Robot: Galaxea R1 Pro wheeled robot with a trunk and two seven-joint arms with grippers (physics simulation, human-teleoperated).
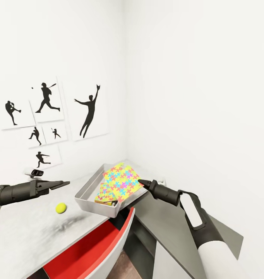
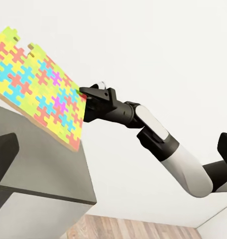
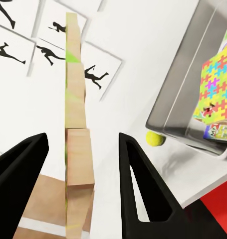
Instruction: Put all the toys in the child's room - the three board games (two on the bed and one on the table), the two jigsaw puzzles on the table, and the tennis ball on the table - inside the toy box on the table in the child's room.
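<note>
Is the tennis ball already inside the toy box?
No, the tennis ball lies on the table, beside the toy box, not in it.

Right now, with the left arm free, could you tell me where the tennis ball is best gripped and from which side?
Grip the tennis ball across its middle, coming from above. It is round, so any axis works, and it sits alone on the table, apart from the toy box. The left gripper is held well away from it.
</note>
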